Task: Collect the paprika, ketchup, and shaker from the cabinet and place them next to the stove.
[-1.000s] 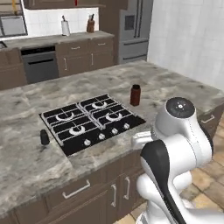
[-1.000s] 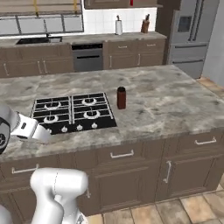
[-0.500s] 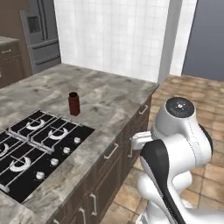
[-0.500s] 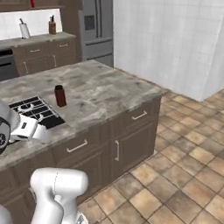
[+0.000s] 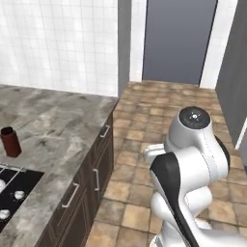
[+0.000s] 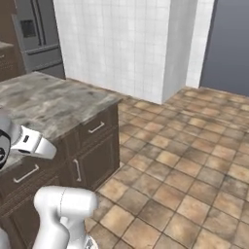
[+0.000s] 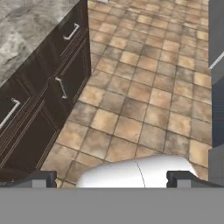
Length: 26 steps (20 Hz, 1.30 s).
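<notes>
While the base has been turning, the whole picture has slid sideways, so the things did not move, the cameras did. Far left in the left base view, the paprika (image 5: 10,141) stands upright on the counter (image 5: 58,120), just beyond the corner of the stove (image 5: 17,185). A second ago the whole stove was in front of the robot. Now it is sliding off to the left. In the middle come the dark drawers (image 5: 94,169) and the brown floor (image 5: 140,193). On the right is a grey door (image 5: 178,41). In the hand view the gripper (image 7: 111,178) has its two tips spread wide with nothing between them. I think two things are done, and the robot is heading back to fetch the next thing.
</notes>
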{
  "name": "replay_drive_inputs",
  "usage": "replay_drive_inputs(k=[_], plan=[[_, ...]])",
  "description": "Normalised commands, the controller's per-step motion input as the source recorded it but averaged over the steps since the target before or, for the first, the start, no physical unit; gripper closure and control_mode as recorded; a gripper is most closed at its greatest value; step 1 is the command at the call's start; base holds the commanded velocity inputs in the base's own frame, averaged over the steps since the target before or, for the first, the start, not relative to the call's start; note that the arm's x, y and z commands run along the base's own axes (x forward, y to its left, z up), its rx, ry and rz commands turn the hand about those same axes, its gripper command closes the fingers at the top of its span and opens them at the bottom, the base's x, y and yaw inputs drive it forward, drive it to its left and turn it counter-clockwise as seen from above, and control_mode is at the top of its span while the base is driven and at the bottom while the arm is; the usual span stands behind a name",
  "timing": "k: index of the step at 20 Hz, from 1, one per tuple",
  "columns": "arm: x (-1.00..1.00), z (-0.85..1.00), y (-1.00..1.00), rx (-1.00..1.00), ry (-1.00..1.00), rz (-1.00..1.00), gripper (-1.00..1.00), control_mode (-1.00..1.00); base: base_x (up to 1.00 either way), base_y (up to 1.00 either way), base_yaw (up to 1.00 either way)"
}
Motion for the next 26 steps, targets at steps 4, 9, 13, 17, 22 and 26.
replay_drive_inputs(k=[4, 9, 13, 17, 22, 26], plan=[[0.00, 0.00, 0.00, 0.00, 0.00, 0.00, -1.00, 1.00, 0.46, -0.82, -0.22], [0.00, 0.00, 0.00, 0.00, 0.00, 0.00, -1.00, 1.00, 0.91, -0.64, -0.03], [0.00, 0.00, 0.00, 0.00, 0.00, 0.00, -1.00, 1.00, 1.00, -0.59, 0.10], [0.00, 0.00, 0.00, 0.00, 0.00, 0.00, -1.00, 1.00, 1.00, -0.68, 0.25], [0.00, 0.00, 0.00, 0.00, 0.00, 0.00, -1.00, 1.00, 1.00, -0.57, 0.33], [0.00, 0.00, 0.00, 0.00, 0.00, 0.00, -1.00, 1.00, 1.00, -0.48, 0.37]])
